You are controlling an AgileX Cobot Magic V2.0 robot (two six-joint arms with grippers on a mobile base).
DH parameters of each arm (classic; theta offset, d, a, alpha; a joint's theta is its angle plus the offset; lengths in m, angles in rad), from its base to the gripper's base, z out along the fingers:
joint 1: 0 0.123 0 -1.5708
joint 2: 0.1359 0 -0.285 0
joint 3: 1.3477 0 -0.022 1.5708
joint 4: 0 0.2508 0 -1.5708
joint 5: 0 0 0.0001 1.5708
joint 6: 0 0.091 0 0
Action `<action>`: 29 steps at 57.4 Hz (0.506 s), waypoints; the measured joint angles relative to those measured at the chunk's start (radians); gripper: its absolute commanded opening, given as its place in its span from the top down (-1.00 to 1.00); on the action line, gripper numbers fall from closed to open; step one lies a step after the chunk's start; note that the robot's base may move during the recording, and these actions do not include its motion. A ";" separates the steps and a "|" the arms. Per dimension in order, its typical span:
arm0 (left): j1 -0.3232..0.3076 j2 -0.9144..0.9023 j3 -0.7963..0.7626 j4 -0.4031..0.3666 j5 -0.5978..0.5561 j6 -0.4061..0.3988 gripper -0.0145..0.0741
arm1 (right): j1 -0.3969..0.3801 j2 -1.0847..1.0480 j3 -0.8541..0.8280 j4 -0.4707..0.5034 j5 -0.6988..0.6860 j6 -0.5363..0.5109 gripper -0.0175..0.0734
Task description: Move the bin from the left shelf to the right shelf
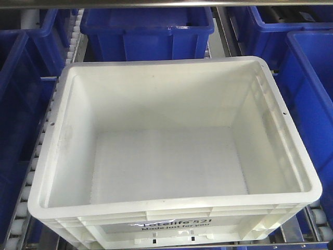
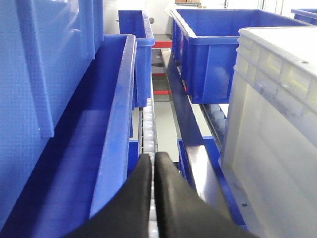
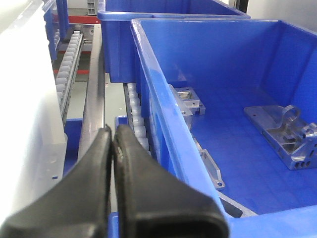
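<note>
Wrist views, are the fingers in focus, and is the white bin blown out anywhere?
Left wrist: fingers soft, white bin glaring on top. Right wrist: fingers blurred, bin wall overexposed at left. Front: bin evenly lit.

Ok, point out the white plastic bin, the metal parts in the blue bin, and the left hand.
white plastic bin (image 1: 166,172): front view, inner floor.
metal parts (image 3: 285,131): right wrist view, bracket lying on the blue bin (image 3: 163,114) floor.
left hand (image 2: 152,163): left wrist view, between closed black fingertips.
</note>
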 measured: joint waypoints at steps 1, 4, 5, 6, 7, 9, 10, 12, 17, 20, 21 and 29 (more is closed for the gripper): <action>0.000 0.000 0.000 0.000 0.000 0.000 0.69 | 0.000 0.000 0.000 0.000 0.000 0.000 0.63; 0.000 0.000 0.000 0.000 0.000 0.000 0.69 | 0.000 0.000 0.000 0.000 0.000 0.000 0.63; 0.000 0.000 0.000 0.000 0.000 0.000 0.69 | 0.000 0.000 0.000 0.000 0.000 0.000 0.63; 0.000 0.000 0.000 0.000 0.000 0.000 0.69 | 0.000 0.000 0.000 0.000 0.000 0.000 0.63; 0.000 0.000 0.000 0.000 0.000 0.000 0.69 | 0.000 0.000 0.000 0.000 0.000 0.000 0.63; 0.000 0.000 0.000 0.000 0.000 0.000 0.69 | 0.000 0.000 0.000 0.000 0.000 0.000 0.63; 0.000 0.000 0.000 0.000 0.000 0.000 0.69 | 0.000 0.000 0.000 0.000 0.000 0.000 0.63; 0.000 0.000 0.000 0.000 0.000 0.000 0.69 | 0.000 0.000 0.000 0.000 0.000 0.000 0.63; 0.000 0.000 0.000 0.000 0.001 0.000 0.69 | 0.000 0.000 0.000 0.000 0.000 0.000 0.63; 0.000 0.000 0.000 0.000 0.001 0.000 0.69 | 0.000 0.000 0.000 0.000 0.000 0.000 0.63; 0.000 0.000 0.000 0.000 0.001 0.000 0.69 | 0.000 0.000 0.000 0.000 0.000 0.000 0.63; 0.000 0.000 0.000 0.000 0.001 0.000 0.69 | 0.000 0.000 0.000 0.000 0.000 0.000 0.63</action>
